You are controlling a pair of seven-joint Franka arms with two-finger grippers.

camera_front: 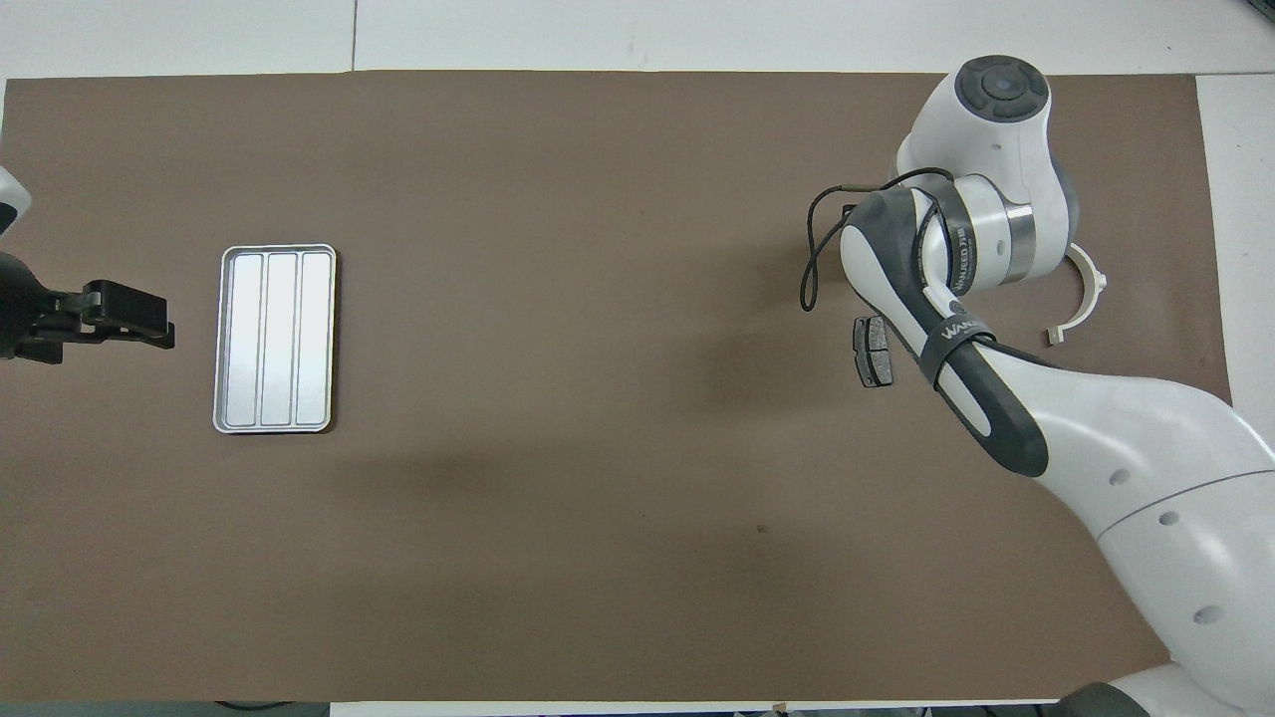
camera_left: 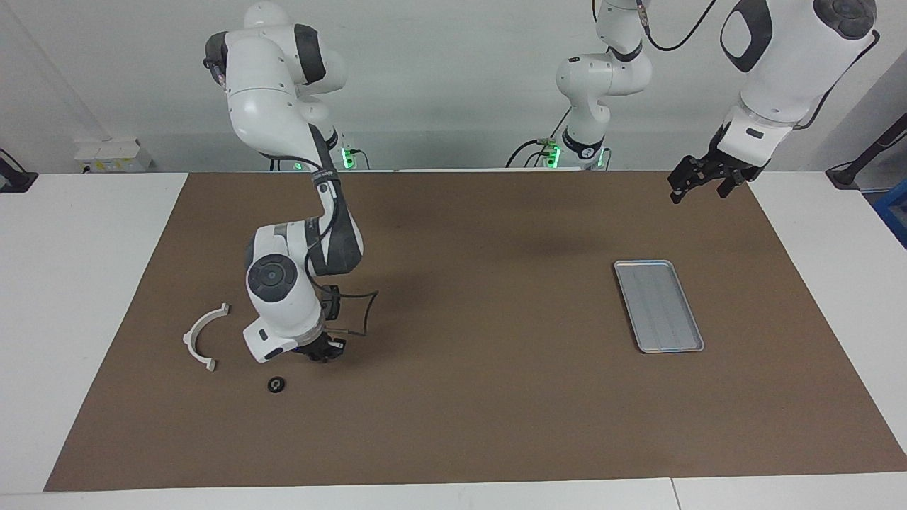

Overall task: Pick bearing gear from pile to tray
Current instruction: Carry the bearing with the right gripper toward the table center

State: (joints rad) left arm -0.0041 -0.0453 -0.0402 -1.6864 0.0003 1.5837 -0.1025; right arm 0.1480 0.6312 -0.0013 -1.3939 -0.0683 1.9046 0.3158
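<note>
Tray (camera_left: 659, 306) at left arm's end, long axis pointing away from robots, well apart from white bracket (camera_left: 202, 336) and black ring (camera_left: 276, 384) near right gripper (camera_left: 324, 352), shut, load unclear; left gripper (camera_left: 698, 185) wide, waiting.

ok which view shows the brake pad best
The overhead view: the brake pad lies in plain sight on the mat beside the right arm. In the facing view it shows as a dark piece right beside that arm.

Flat empty tray (camera_left: 659, 306), pile (camera_left: 276, 384) well apart
</note>
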